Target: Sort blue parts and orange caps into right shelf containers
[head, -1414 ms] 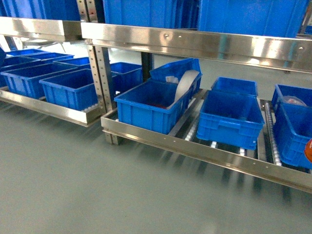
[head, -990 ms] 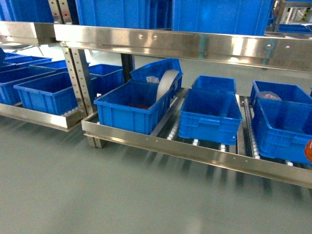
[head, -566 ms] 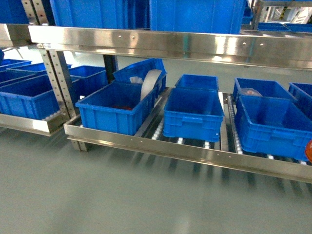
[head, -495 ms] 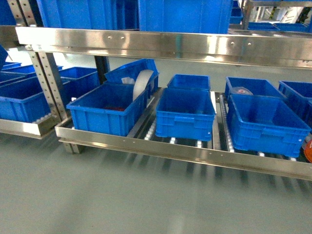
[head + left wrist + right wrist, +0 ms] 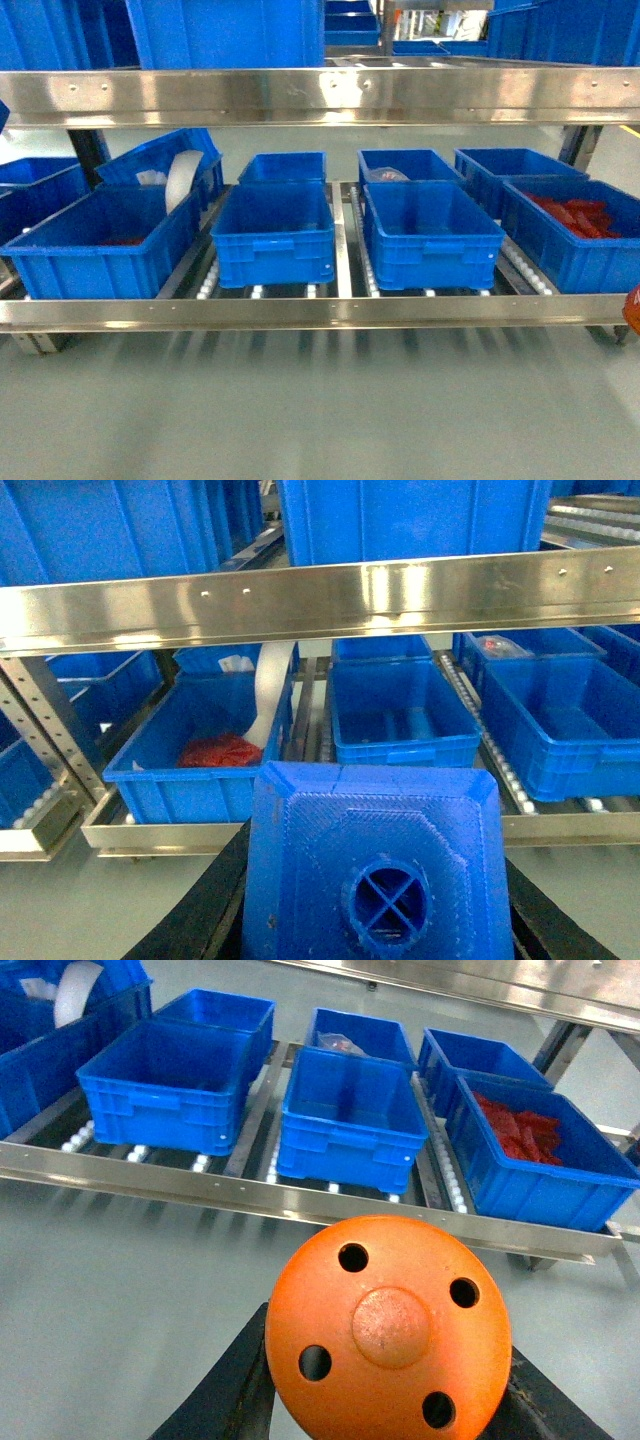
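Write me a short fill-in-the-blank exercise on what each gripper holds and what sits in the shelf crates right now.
1. The right gripper is shut on an orange cap whose flat top shows ____ small holes.
2. The left gripper is shut on a part coloured ____.
3. In the head view, the far-right crate on the lower shelf holds parts coloured ____.
4. In the head view, a white roll leans in a crate on the ____ side of the shelf.

Missing words: four; blue; red; left

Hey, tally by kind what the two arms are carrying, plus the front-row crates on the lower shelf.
Large blue plastic crates, front row: 4
Small blue plastic block, left jaws: 1
Round orange plastic cap, right jaws: 1
Total: 6
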